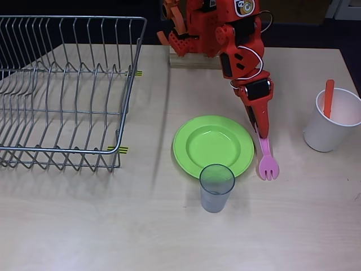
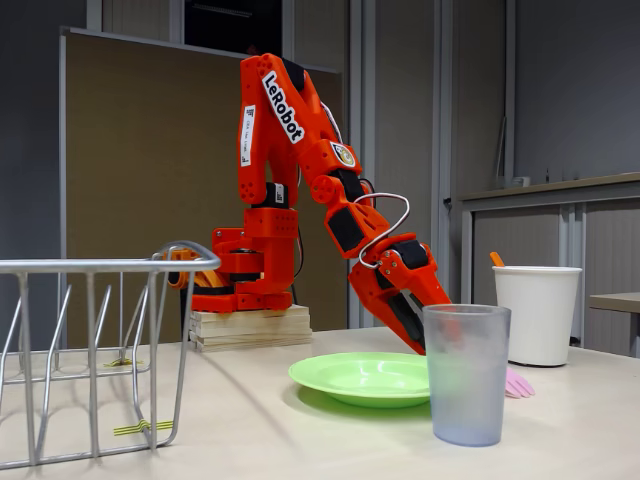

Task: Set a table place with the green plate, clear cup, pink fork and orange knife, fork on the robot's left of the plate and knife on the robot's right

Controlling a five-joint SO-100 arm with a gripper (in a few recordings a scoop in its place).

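Fork placement looked underway: the end effector (image 1: 260,132) gripped the pink fork (image 1: 267,160) by its handle, tines on the counter (image 1: 169,226) just beside the green plate (image 1: 212,145). The orange knife (image 1: 328,99) stood in the white cup (image 1: 331,127), awaiting its turn, and the clear cup (image 1: 216,187) stood just off the plate's near rim.

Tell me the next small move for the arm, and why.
Probably open the end effector and lift clear: the pink plastic fork already lies flat beside the round lime-green plate. The slim orange knife waits in the white paper cup.
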